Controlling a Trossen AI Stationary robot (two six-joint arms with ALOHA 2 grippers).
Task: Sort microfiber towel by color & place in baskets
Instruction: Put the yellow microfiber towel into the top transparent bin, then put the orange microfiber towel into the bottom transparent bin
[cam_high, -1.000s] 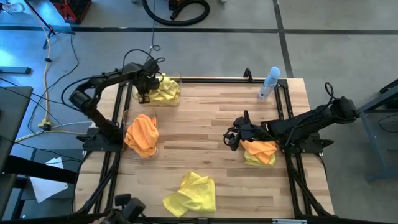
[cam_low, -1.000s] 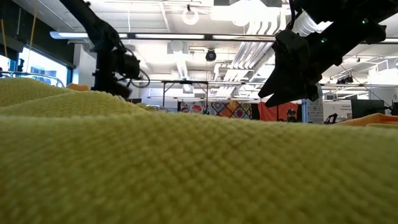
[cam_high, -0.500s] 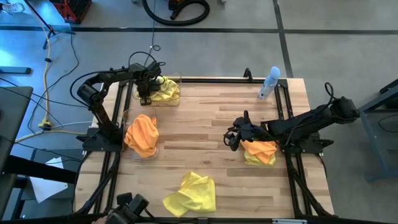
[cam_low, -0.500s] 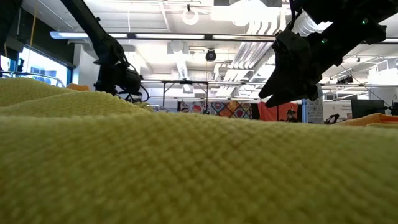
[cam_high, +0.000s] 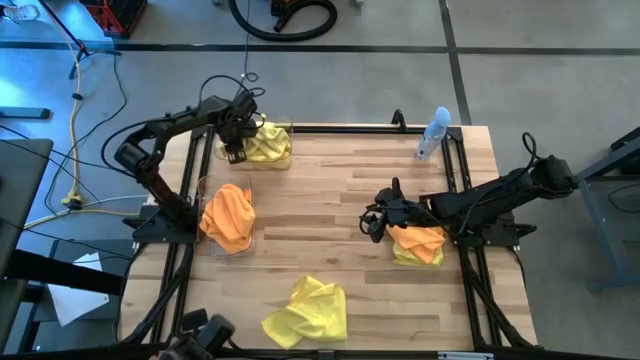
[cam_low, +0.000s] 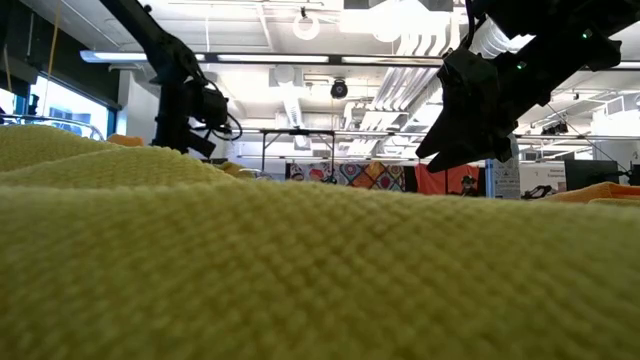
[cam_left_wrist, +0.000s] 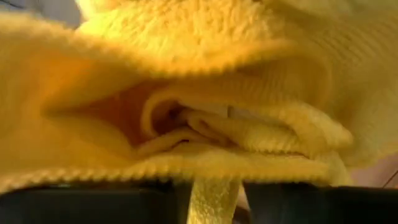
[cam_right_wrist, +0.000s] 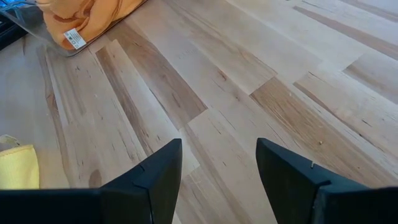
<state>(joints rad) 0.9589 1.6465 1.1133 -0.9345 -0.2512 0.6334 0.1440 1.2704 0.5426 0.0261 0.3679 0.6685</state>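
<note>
Near edge, 6 o'clock of the worktop (cam_high: 330, 200): a loose yellow towel (cam_high: 306, 309) lies crumpled and unsorted; it fills the low view's foreground.

Mid-field, 3 o'clock: right end effector (cam_high: 372, 224) hovers low over bare wood, fingers spread and empty, as the right wrist view shows. Just to its right, under the arm, sits a small pile, an orange towel (cam_high: 418, 238) on top of a yellow one (cam_high: 410, 256).

Mid-field, 9 o'clock: the clear basket (cam_high: 243, 183) holding orange towels (cam_high: 228, 215).

Far, 11 o'clock: second basket (cam_high: 287, 127) with yellow towels (cam_high: 262, 145). Left end effector (cam_high: 234, 146) is down at this basket's edge. The left wrist view shows yellow pile pressed close against its fingers with a fold hanging between them; whether they pinch it or have let go, I cannot tell.

Far, 1 o'clock: spray bottle (cam_high: 433, 133), not part of the sort.

Handling judgement: cloths are light, limp, grippy. Pinch a raised fold or ridge near the middle; a corner grab would let the rest trail and snag a basket rim.
</note>
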